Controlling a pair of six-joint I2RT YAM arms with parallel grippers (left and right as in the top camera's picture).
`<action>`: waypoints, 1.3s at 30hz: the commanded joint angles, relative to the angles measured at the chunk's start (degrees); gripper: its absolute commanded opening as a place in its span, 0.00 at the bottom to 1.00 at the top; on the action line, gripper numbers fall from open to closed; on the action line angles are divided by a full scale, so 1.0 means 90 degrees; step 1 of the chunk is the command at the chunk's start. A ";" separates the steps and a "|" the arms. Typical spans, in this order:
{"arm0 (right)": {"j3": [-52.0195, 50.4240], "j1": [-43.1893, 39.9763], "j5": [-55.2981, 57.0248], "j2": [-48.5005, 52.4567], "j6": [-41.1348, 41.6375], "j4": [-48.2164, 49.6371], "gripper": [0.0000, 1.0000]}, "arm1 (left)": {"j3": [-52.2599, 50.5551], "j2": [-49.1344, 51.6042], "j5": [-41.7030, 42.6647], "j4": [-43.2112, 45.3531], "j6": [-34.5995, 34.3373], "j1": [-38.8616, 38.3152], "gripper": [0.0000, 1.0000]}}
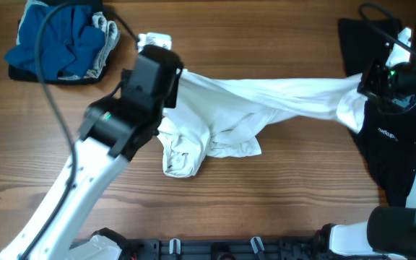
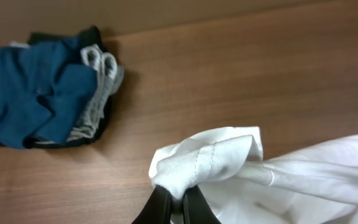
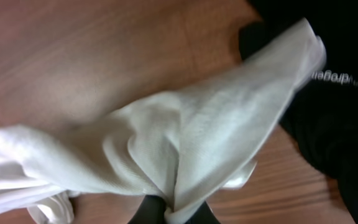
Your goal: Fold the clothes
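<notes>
Soft, even light fell from above on my table, leaving only faint shadows under the shirt. My right wrist picture was blurred, the shirt smeared and the table washed pale at upper left. My left wrist picture was sharper, dimmer along its top.

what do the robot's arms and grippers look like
The left arm has a white tubular link, a boxy black wrist housing with a small green light, and a black cable looping off it. The right arm is likewise black and white. The left gripper and right gripper have slim black fingers.
</notes>
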 commanded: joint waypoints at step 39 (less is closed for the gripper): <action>-0.0427 0.0459 -0.0685 0.3463 -0.0597 0.2659 0.12 | 0.0078 0.2361 0.0015 0.0294 -0.0039 0.0049 0.04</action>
